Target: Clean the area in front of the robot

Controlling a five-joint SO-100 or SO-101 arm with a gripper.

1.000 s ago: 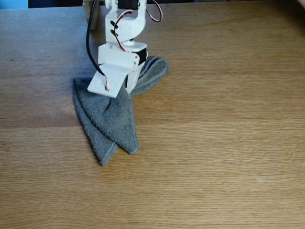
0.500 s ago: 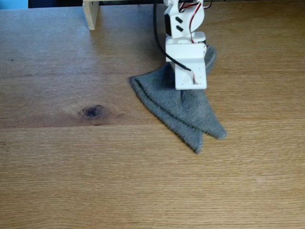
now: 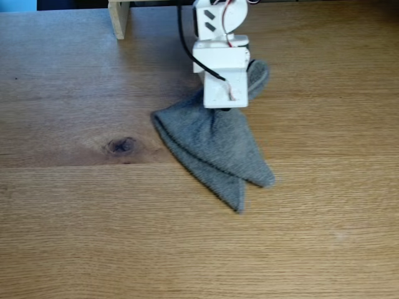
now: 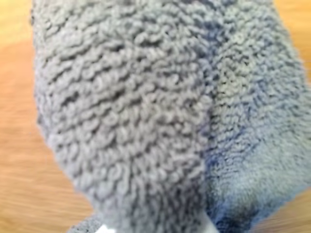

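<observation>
1. Fixed view: the wooden tabletop (image 3: 324,205) fills the picture, and a dark knot (image 3: 120,145) is seen left of centre, about midway between its far and near edges.
2. A pale wooden post (image 3: 118,17) is seen standing at the far edge, towards the far-left corner.
3. A folded grey terry cloth (image 3: 212,146) is spread flat near the middle of the tabletop, just right of the knot; two pointed ends are directed towards the near edge, and a rounded end is seen behind the arm, towards the far edge.
4. The white robot arm (image 3: 218,43) is lowered from the far edge onto the far part of the cloth, with a black cable (image 3: 187,47) looped on its left side and thin red wires (image 3: 229,11) at its top.
5. The gripper (image 3: 223,107) is hidden under the arm's white body and the cloth, so whether it is spread or pressed together cannot be told.
6. Wrist view: the picture is almost filled by the grey looped pile of the cloth (image 4: 146,111), and blurred wood (image 4: 24,160) is seen at the left edge.
</observation>
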